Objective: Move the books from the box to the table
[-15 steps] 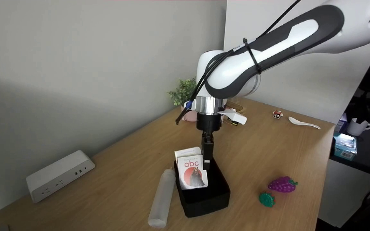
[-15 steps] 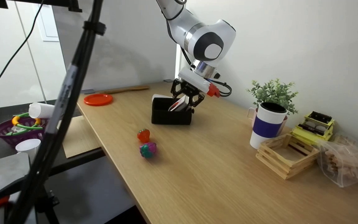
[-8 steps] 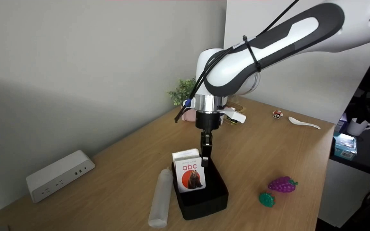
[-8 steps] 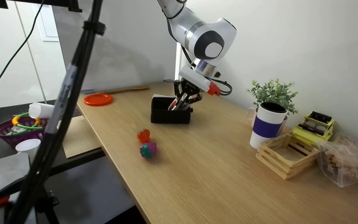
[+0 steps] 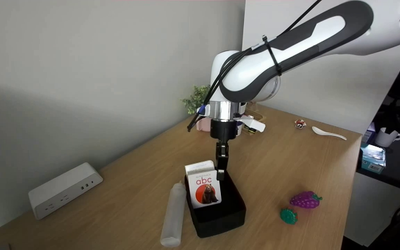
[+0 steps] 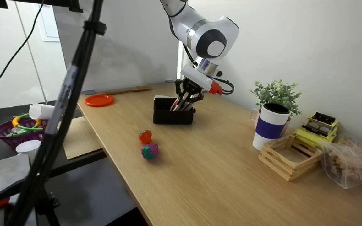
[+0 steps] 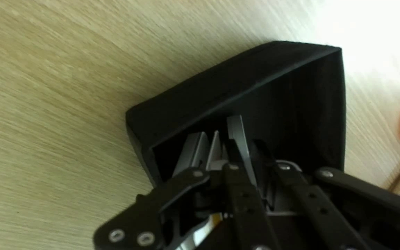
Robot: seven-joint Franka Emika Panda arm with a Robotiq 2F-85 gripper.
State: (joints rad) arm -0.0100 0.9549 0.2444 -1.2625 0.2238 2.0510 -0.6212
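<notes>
Inside the box (image 5: 222, 224), well in from the open edge of the bench (image 5: 273, 163), clamps the abc book (image 5: 204, 192) in the claw (image 5: 220, 174), beside another book (image 5: 199, 168). Probably at grasping; next, needs lifting straight out.

Office or lab by its look, robot arm (image 5: 297, 47) over wood-grain table (image 5: 269, 170), white socket unit (image 5: 64, 189), grey wall (image 5: 99, 76)

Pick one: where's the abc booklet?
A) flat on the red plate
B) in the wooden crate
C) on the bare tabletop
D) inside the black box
D: in an exterior view, the abc booklet sits within the walls of the black box.
</notes>
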